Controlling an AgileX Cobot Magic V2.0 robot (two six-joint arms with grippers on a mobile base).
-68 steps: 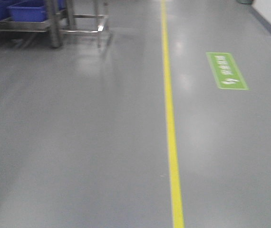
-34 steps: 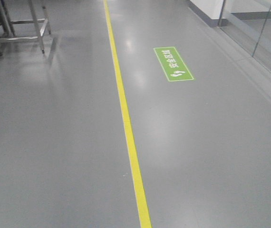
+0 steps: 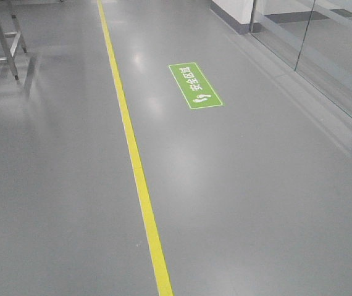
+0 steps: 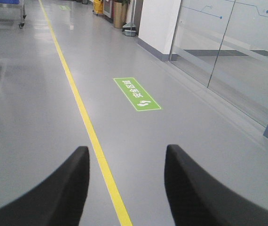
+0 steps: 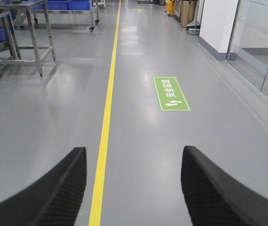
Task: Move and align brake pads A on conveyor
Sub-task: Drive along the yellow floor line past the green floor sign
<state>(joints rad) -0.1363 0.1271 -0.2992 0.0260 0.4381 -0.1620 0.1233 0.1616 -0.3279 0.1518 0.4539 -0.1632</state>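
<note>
Two spread: left tool (image 4: 127, 155), right tool (image 5: 134, 154) | grey floor (image 4: 30, 122) | yellow line (image 4: 84, 118) below

Open floor (image 3: 256, 203) ahead, steel frame (image 3: 4, 38) left, glass wall (image 3: 336, 55) right

Grey floor (image 3: 256, 203); yellow line (image 3: 140, 179); green sign (image 3: 195, 85) right; steel frame (image 3: 6, 43) left.

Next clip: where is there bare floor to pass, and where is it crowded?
Bare grey floor spreads on both sides of the yellow line, right across to the glass wall; only the green sign marks it. Crowded: steel racks with blue bins at far left, and cans by the white pillar far ahead.
</note>
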